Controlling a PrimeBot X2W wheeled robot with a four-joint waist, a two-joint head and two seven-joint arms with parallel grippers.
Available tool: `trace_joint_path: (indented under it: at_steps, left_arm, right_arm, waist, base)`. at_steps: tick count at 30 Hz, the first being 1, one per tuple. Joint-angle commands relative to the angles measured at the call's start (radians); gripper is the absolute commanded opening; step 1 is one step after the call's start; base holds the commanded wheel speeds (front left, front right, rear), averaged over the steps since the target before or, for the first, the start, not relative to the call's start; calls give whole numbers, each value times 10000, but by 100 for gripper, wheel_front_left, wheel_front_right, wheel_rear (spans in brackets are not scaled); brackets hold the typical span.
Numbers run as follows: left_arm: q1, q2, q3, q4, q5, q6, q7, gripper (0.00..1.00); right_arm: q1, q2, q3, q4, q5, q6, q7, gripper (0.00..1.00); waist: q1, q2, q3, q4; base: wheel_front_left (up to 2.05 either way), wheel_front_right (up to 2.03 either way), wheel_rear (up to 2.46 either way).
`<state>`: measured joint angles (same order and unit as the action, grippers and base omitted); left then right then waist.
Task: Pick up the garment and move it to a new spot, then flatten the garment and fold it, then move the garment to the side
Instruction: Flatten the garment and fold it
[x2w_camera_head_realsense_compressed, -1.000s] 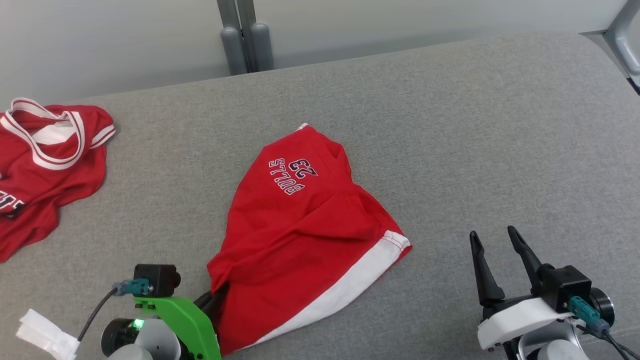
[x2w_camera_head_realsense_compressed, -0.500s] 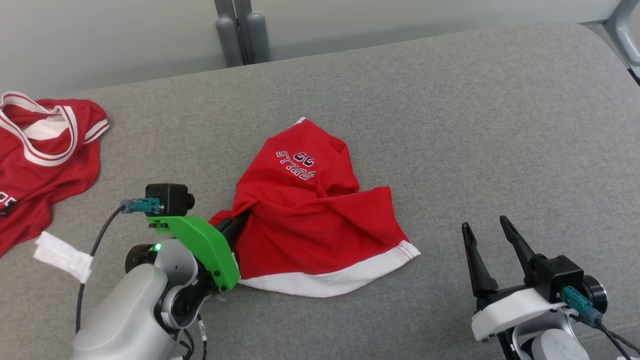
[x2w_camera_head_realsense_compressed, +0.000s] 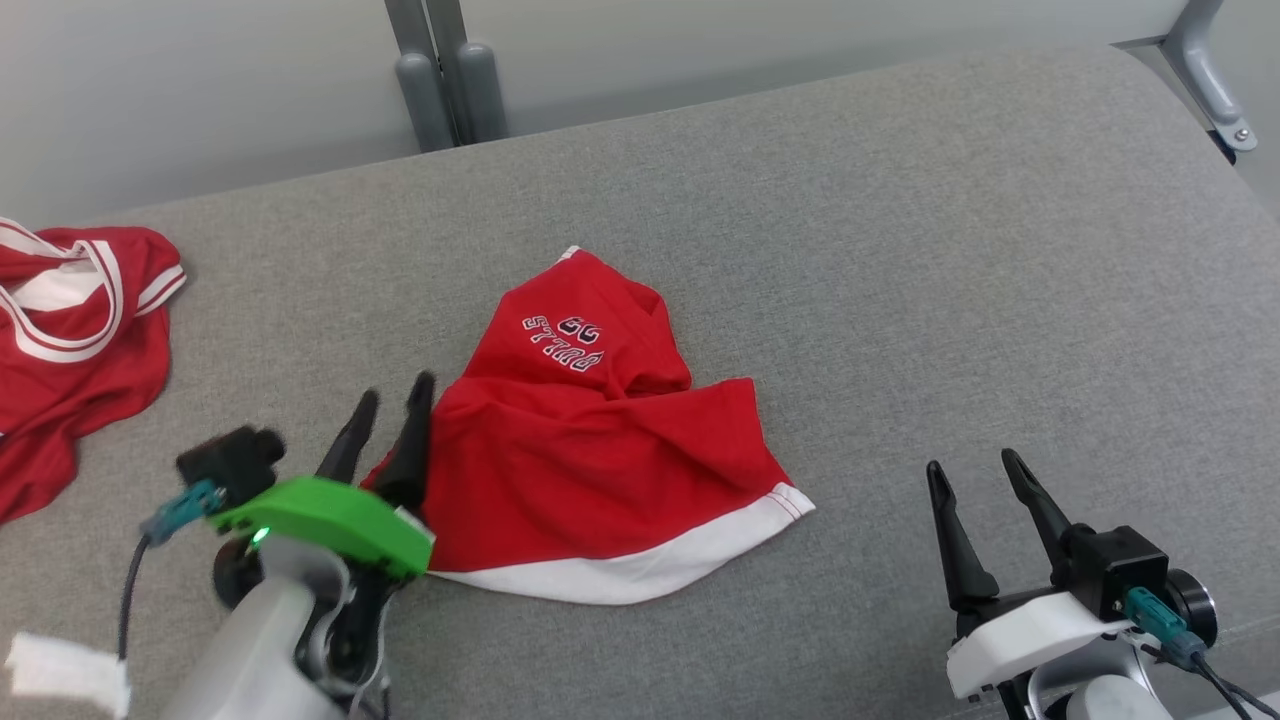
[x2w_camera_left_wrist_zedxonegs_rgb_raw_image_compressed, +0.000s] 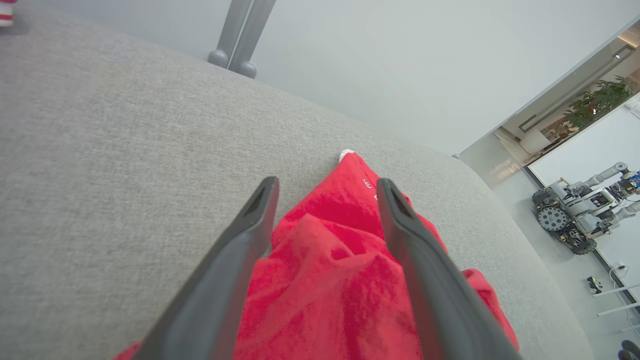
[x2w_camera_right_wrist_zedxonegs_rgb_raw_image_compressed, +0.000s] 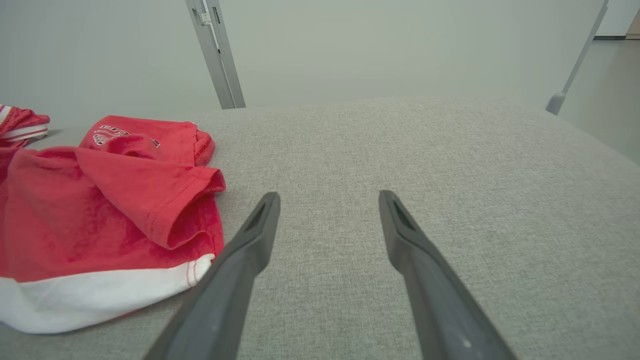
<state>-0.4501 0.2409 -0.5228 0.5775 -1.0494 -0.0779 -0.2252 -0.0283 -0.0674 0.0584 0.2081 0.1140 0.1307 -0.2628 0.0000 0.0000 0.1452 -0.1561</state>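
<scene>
Head view: a red garment (x2w_camera_head_realsense_compressed: 590, 450) with a white hem band and upside-down lettering lies crumpled in the middle of the grey padded bench (x2w_camera_head_realsense_compressed: 900, 250), its lettered end pointing far and its white band near. The left gripper (x2w_camera_head_realsense_compressed: 396, 390) sits at the garment's left edge, its two dark fingers spread wide and pointing far. Its right finger lies against the red cloth, though I cannot tell whether it truly touches. In the left wrist view the left gripper (x2w_camera_left_wrist_zedxonegs_rgb_raw_image_compressed: 327, 183) stands open, with folds of the garment (x2w_camera_left_wrist_zedxonegs_rgb_raw_image_compressed: 330, 280) lying between and beyond the fingers and nothing pinched.

The right gripper (x2w_camera_head_realsense_compressed: 972, 462) rests at the near right, well apart from the garment, fingers wide and holding nothing. The right wrist view shows the right gripper (x2w_camera_right_wrist_zedxonegs_rgb_raw_image_compressed: 328, 195) over bare bench (x2w_camera_right_wrist_zedxonegs_rgb_raw_image_compressed: 425, 140), with the garment (x2w_camera_right_wrist_zedxonegs_rgb_raw_image_compressed: 100, 210) to its left.

A second red jersey (x2w_camera_head_realsense_compressed: 70, 340) with white trim lies at the far left edge. Grey posts (x2w_camera_head_realsense_compressed: 440, 70) rise behind the bench.
</scene>
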Motion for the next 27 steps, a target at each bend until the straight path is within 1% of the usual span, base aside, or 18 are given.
trace_joint_path:
  at_steps: [1,2,4,5,7,9,10,11,15,16,18,23,27]
  left_arm:
    - [725,503,367,-209,-3,44,-200,100]
    - [1093,727,593,-422,41,79,-285,100]
    - [2006,998,1122,-825,0,115,-370,100]
    - [2469,1237,1270,-974,218,127,-397,100]
    - [3022,1440,1614,-1180,404,17,-399,100]
    - [3305,1665,1528,-1209,1094,-101,-399,100]
    - [3389,1672,1462,-1045,1265,-111,-398,100]
    - [3308,1773,1272,-884,1819,-150,-398,100]
    - [2610,1540,645,-169,3004,-304,-400,100]
    - [2487,1376,474,26,3053,-386,-401,100]
    - [2209,1250,163,303,3345,-460,-401,100]
    - [1732,943,-567,659,3633,-538,-402,100]
    - [1554,935,-994,439,3474,-536,-404,100]
  right_arm:
    - [199,5,-69,-33,28,1,-30,100]
    - [257,7,-88,-44,27,1,-30,100]
    - [376,-4,-141,-77,33,1,-30,100]
    - [436,-13,-178,-102,40,1,-30,100]
    - [508,-11,-227,-115,38,1,-30,100]
    - [523,-26,-228,-125,39,1,-30,100]
    - [509,-40,-206,-117,42,1,-30,100]
    - [454,-49,-189,-113,37,1,-30,100]
    - [223,-34,-90,-104,-3,1,-30,100]
    - [198,-32,-60,-94,-3,1,-30,100]
    - [162,-42,-10,-67,9,1,-30,100]
    - [210,-38,-11,-53,44,1,-30,100]
    - [266,-15,-60,-33,67,1,-30,100]
  waist:
    - [0,0,-236,-81]
    - [0,0,-289,-88]
    - [0,0,-363,-92]
    - [0,0,-375,-79]
    - [0,0,-360,-16]
    - [0,0,-314,46]
    - [0,0,-290,70]
    - [0,0,-235,97]
    - [0,0,-115,125]
    - [0,0,-92,113]
    - [0,0,-70,79]
    - [0,0,-26,-11]
    - [0,0,21,-48]
  base:
    - [0,0,0]
    - [0,0,0]
    - [0,0,0]
    - [0,0,0]
    - [0,0,0]
    - [0,0,0]
    - [0,0,0]
    - [0,0,0]
    - [0,0,0]
    - [0,0,0]
    - [0,0,0]
    - [0,0,0]
    - [0,0,0]
